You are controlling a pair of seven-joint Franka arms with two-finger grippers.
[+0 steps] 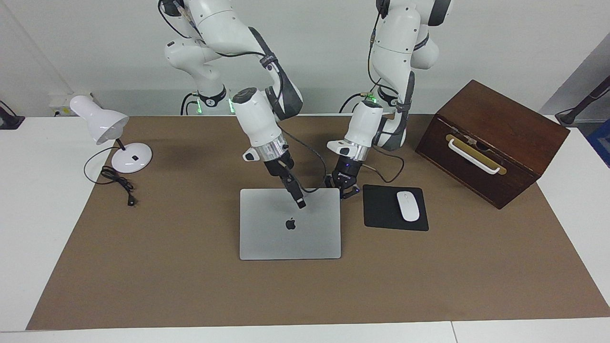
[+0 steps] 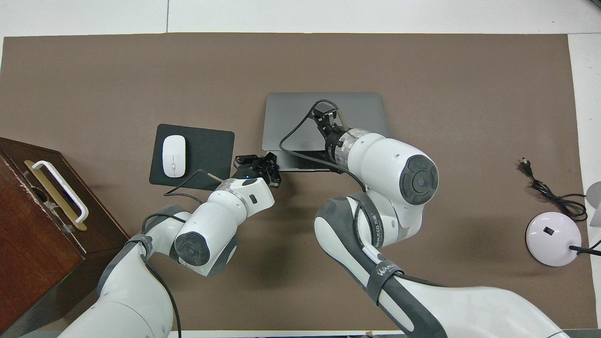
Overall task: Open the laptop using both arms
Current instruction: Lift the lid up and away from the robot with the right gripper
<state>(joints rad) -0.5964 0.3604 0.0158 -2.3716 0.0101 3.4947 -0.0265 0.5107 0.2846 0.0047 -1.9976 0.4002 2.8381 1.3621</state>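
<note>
Apple logo (image 1: 290, 223) (laptop (image 1: 267, 238) lid)

Your laptop (image 1: 289, 231) mid-mat; mouse (image 1: 408, 206) on pad (image 1: 381, 209) beside it, box (image 1: 491, 140) toward left arm's end; lamp (image 1: 110, 131) toward right arm's end.

The thin silver-grey metal laptop (image 1: 289, 230) lies at the tabletop's centre, lid slightly raised, logo up, hinge toward six o'clock in the facing view.

Laptop (image 1: 267, 233) lid: matt brushed-looking metal, smooth. Mouse pad (image 1: 381, 212): matt black, cloth-like. Mouse (image 1: 408, 206): glossy white plastic. Box (image 1: 495, 128): dark wood w/ slight sheen. Lamp (image 1: 100, 125): glossy white. Mat (image 1: 429, 276) on counter: matt brown, paper-like.
</note>
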